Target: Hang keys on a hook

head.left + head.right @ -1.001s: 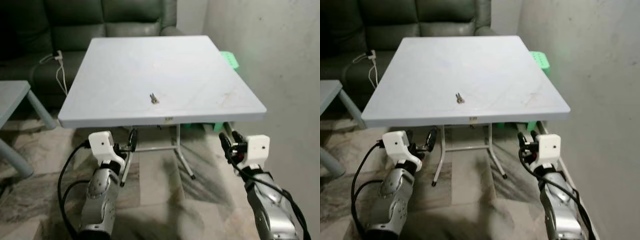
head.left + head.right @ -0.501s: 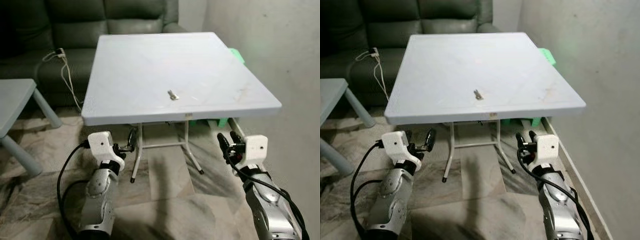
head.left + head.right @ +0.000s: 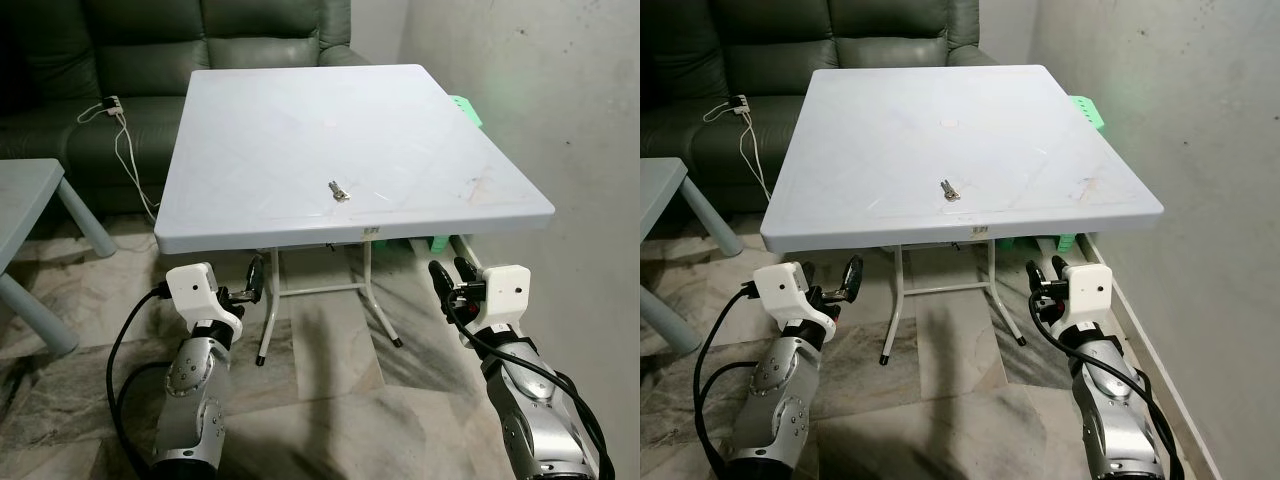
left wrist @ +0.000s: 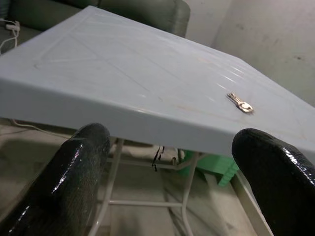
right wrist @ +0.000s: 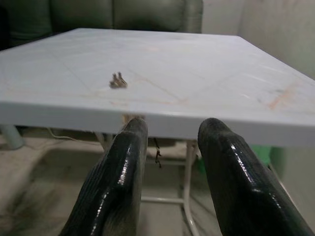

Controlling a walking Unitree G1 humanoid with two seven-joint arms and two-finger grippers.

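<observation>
On the table (image 3: 260,120), one keys (image 3: 339,191) bunch

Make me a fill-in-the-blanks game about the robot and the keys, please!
1. The keys lie on the white ____.
2. Behind the table stands a dark green ____.
3. Both the left gripper and the right gripper are held ____ than the tabletop.
4. Neither gripper is ____ the keys yet.

Missing words: table; sofa; higher; holding
</observation>
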